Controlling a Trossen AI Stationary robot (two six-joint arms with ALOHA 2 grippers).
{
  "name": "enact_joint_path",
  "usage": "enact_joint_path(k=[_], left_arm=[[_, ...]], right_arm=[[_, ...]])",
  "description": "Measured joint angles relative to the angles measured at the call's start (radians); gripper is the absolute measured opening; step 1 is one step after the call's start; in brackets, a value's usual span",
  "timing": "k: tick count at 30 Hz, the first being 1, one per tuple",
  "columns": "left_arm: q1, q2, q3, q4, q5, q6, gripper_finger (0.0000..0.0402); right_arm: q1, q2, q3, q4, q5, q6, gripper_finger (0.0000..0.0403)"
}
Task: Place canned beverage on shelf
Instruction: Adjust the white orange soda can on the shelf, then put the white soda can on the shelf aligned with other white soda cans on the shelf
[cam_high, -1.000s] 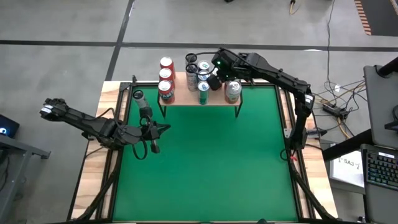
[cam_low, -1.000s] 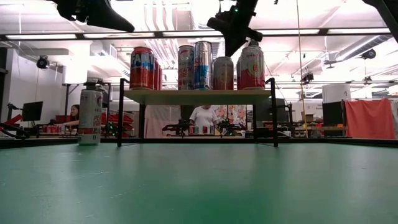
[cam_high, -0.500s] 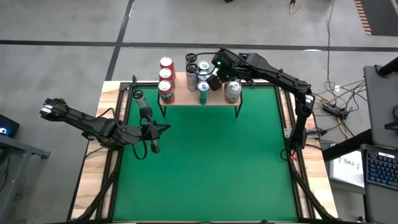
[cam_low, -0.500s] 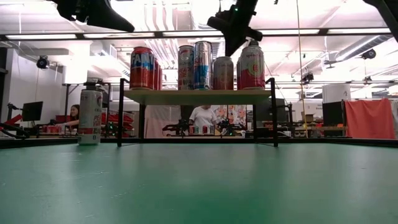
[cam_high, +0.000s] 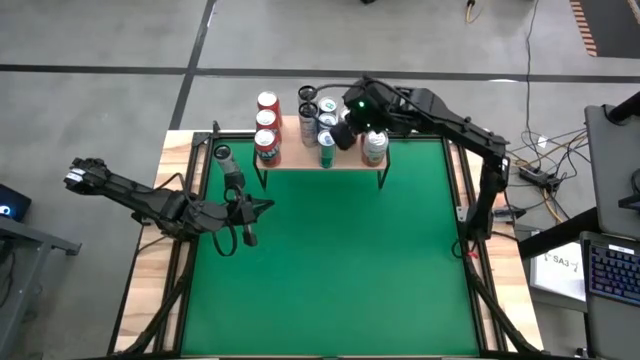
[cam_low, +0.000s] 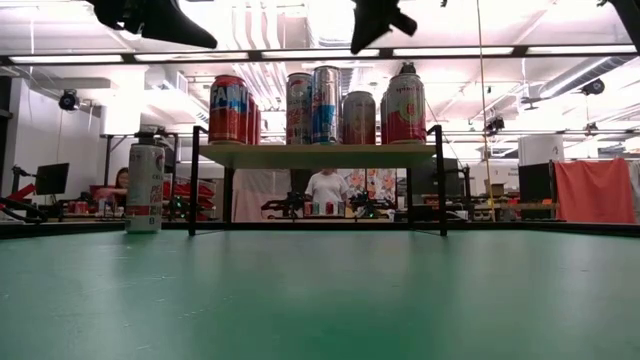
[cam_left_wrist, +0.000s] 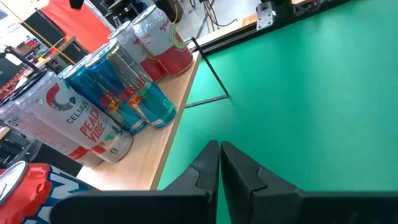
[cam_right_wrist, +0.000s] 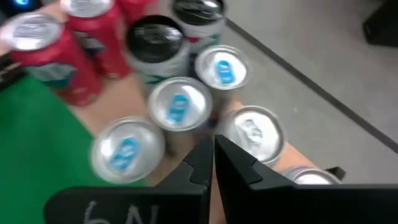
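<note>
Canned beverage (cam_low: 146, 187) stands alone on the worktop (cam_high: 340, 250), off the shelf (cam_low: 318, 154), near the left end effector (cam_high: 250, 206), which is closed and empty. Right end effector (cam_high: 343, 135), also closed, empty, hovers above shelved cans (cam_right_wrist: 177, 104).

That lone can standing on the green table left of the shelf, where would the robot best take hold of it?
Probably around its straight side wall, near the middle. The lone can stands upright on the green table, apart from the shelf, so a level approach from the open table side looks free. The shut left tool is nearest.
</note>
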Motion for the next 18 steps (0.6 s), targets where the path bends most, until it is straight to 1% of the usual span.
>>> enact_joint_path(k=[4,9,13,18], left_arm=[[0.000,0.000,0.000,0.005,0.000,-0.035,0.0000],[-0.012,0.000,0.032,-0.039,0.000,-0.144,0.0000],[-0.045,0.000,0.085,-0.152,0.001,-0.278,0.0000],[-0.084,0.000,0.189,-0.356,0.007,-0.478,0.0000]], right_arm=[[0.068,-0.009,0.020,-0.009,0.000,-0.017,0.0009],[0.170,-0.020,0.028,-0.021,0.000,-0.030,0.0009],[0.248,-0.038,0.039,-0.089,0.000,-0.010,0.0009],[0.343,-0.051,0.043,-0.175,0.000,0.037,0.0009]])
